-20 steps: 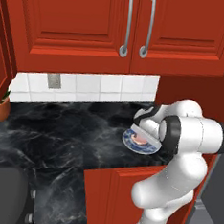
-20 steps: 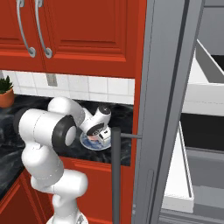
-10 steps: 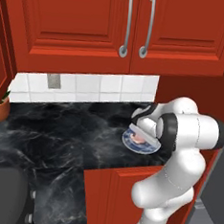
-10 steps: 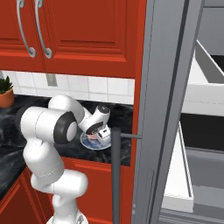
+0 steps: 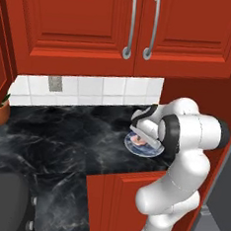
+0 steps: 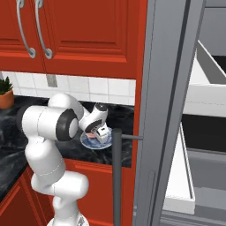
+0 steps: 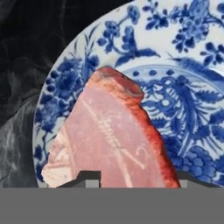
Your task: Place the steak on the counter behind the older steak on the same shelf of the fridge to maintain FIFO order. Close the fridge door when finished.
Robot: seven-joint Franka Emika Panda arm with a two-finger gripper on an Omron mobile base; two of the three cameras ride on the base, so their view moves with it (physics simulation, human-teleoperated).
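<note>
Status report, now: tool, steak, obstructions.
Tool down over the steak, jaws either side of it, grip not confirmed. Steak lies on blue-and-white plate on the counter. Fridge door open. Nothing blocking.

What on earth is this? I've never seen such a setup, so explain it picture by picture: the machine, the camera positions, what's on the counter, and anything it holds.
This is a computer-rendered kitchen. The white machine is a robot arm on a drivable base. Two pictures come from cameras behind it, left and right; the third looks along its gripper.

On the black counter, under red cabinets, a blue-and-white plate carries a raw steak. A potted plant stands far off. The grey fridge stands open on the right.

The gripper is low over the plate, its fingertips on either side of the steak. The jaws look to be closing, but whether they already grip it can't be told.
</note>
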